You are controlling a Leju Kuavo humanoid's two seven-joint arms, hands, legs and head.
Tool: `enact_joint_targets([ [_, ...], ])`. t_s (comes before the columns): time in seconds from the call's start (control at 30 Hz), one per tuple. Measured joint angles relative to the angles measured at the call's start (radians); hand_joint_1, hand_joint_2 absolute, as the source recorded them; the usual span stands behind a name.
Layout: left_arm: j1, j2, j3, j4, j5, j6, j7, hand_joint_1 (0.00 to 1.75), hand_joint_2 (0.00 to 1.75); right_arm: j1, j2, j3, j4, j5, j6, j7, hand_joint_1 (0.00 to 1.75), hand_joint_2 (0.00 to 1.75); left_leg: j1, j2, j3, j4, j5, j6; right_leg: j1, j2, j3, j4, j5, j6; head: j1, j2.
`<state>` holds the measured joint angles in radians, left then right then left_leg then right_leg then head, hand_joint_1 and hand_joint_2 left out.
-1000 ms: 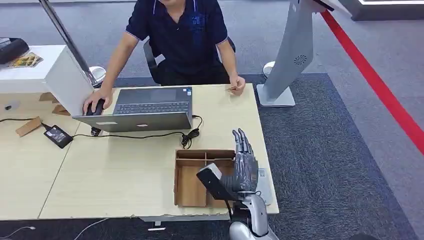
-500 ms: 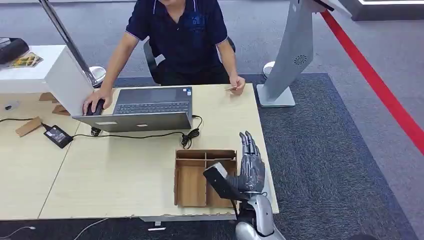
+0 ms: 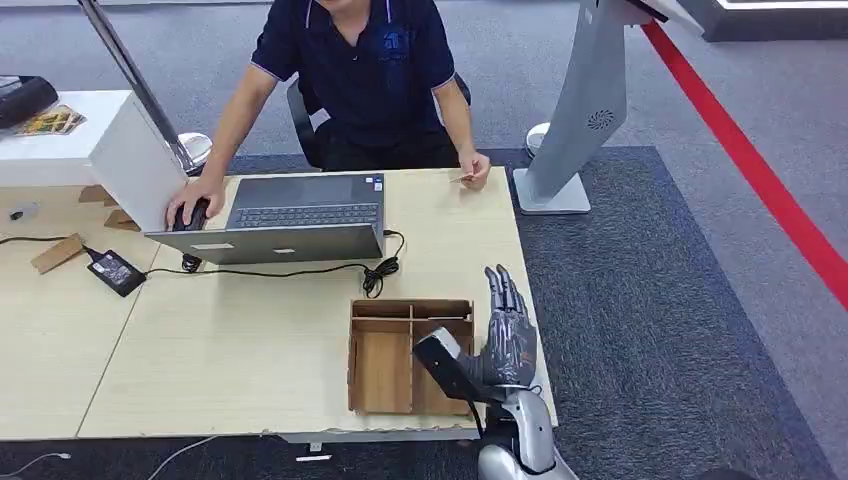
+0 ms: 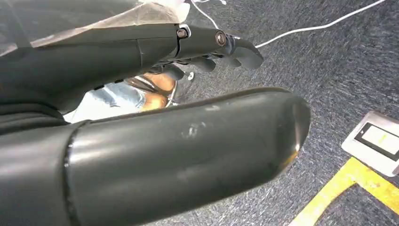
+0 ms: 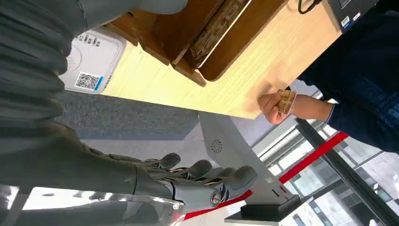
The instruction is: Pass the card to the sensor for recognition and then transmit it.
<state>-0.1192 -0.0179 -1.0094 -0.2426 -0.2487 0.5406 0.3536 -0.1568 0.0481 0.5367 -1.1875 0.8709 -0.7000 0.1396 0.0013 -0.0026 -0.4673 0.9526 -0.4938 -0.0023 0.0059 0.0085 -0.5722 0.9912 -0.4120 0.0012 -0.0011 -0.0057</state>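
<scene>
— Where is your right hand?
— My right hand (image 3: pixel 503 335) hovers just beside the wooden tray (image 3: pixel 383 372), at its far-right corner, fingers (image 3: pixel 500 288) straight, close together, holding nothing, pointing toward the person (image 3: pixel 355 70).
— And the card?
— The card (image 5: pixel 285 100) is in the person's hand, beyond the tray.
— Your left hand?
— My left hand (image 4: pixel 155 141) hangs over carpet, fingers loosely extended, empty.

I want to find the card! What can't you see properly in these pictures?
- Sensor: the right hand covers it in the head view.
- Small brown thing in the person's hand: too small to tell if it is the card.
- Tray: the wrist camera hides its right compartment's contents.
</scene>
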Motion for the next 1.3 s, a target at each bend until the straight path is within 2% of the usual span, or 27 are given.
enact_joint_targets([
  [0.53, 0.000, 0.000, 0.000, 0.000, -0.006, 0.000, 0.000, 0.00, 0.00, 0.000, 0.016, -0.005, 0.000, -0.002, 0.000, -0.052, 0.00, 1.75, 0.000, 0.000, 0.000, 0.000, 0.000, 0.000, 0.000, 0.000, 0.000, 0.000, 0.000, 0.000, 0.000, 0.000],
  [1.3, 0.000, 0.000, 0.000, 0.000, -0.011, 0.000, 0.000, 0.00, 0.00, -0.002, 0.030, -0.016, 0.006, -0.010, 0.000, -0.062, 0.00, 1.75, 0.000, 0.000, 0.000, 0.000, 0.000, 0.000, 0.000, 0.000, 0.000, 0.000, 0.000, 0.000, 0.000, 0.000],
])
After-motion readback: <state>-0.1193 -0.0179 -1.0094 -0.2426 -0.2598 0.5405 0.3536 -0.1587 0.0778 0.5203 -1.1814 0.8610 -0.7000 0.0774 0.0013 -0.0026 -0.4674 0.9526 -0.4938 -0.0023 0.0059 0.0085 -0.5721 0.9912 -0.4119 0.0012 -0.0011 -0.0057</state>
